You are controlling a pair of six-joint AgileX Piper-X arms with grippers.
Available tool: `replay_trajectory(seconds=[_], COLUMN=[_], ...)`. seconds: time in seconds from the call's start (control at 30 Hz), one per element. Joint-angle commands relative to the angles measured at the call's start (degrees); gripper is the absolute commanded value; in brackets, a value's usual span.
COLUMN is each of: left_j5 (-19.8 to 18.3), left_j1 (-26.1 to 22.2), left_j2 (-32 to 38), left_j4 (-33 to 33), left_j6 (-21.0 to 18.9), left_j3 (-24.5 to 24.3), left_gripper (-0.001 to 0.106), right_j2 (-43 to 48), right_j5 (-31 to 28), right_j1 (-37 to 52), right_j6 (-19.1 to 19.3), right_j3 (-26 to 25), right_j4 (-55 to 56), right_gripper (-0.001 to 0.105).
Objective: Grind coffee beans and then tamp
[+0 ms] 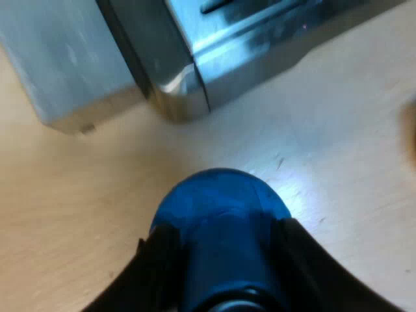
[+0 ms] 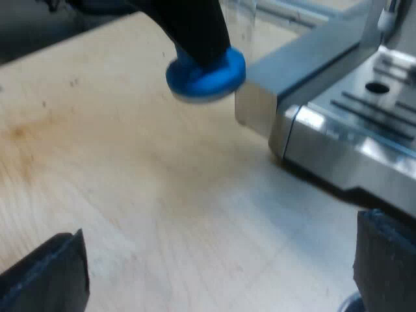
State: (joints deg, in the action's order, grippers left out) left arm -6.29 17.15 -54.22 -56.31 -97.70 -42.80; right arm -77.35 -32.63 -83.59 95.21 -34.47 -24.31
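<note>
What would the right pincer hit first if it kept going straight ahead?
Most likely the wooden table: the open right pincer points at it, short of the coffee machine. Depth is hard to judge.

- A pale wooden table [image 1: 78,195] is seen, lit by a bright glare [image 1: 289,179].
- A brownish stain [image 2: 19,133] is noted on the table, near its edge.

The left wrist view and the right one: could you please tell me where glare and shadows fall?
Left wrist view: a bright patch of glare on the table beside the blue tamper, a glint on the espresso machine's corner. Right wrist view: highlights along the machine's metal edge, a dark shadow on the table under its base.
</note>
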Motion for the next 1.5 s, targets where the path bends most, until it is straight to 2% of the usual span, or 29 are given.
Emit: replay_trajectory(seconds=[0.03,0.13,0.3,0.53,0.57,0.67,0.77,0.9,0.97,1.1,1.33,1.4,1.5], left_j5=[-0.03,-0.64,-5.11,-5.1,-5.1,-5.31,-7.33,-9.13,-9.51,-13.19,-13.29,-13.29,-13.29], left_j1=[-0.01,-0.01,3.38,10.1,10.54,12.24,12.49,12.49,12.49,12.49,15.4,16.8,17.35], left_j2=[5.47,8.48,11.29,11.27,11.27,11.27,11.27,11.27,11.27,11.27,9.84,8.31,5.81], left_j4=[-3.24,-4.56,-7.39,-7.73,-7.67,-7.68,-7.68,-7.68,-7.68,-7.68,-6.0,-5.71,-4.08], left_j6=[-0.21,-0.4,-1.41,-1.41,-1.41,-1.41,-0.88,-0.35,0.08,0.08,0.08,0.21,0.22], left_j3=[-1.24,-1.24,-1.24,-1.24,-1.24,-1.24,-1.24,-1.24,-1.24,-1.24,-1.24,-1.24,-1.24], left_gripper=[0.0,0.0,0.0,0.0,0.0,0.0,0.0,0.0,0.0,0.0,0.0,0.0,0.0], right_j2=[3.2,4.87,9.09,13.33,16.22,19.54,22.51,25.28,25.82,26.42,26.42,26.42,26.1], right_j5=[-0.67,-1.01,-1.01,-1.01,-1.01,-1.01,-1.01,-0.54,-0.45,5.46,10.18,13.95,14.41], right_j1=[0.06,0.06,0.06,0.06,0.06,0.06,0.06,0.06,0.06,1.21,9.35,11.59,12.2], right_j6=[0.16,0.16,0.16,0.16,-0.82,-2.46,-2.44,1.76,2.01,1.85,2.69,2.83,3.76], right_j3=[-0.01,-0.01,-0.01,1.21,4.42,8.77,12.1,15.82,16.73,18.27,18.25,18.25,18.54], right_j4=[-0.16,1.77,10.37,15.0,15.01,15.01,15.01,14.15,13.61,13.29,12.22,12.22,11.91], right_gripper=[0.084,0.084,0.084,0.084,0.084,0.084,0.084,0.084,0.084,0.084,0.084,0.084,0.084])
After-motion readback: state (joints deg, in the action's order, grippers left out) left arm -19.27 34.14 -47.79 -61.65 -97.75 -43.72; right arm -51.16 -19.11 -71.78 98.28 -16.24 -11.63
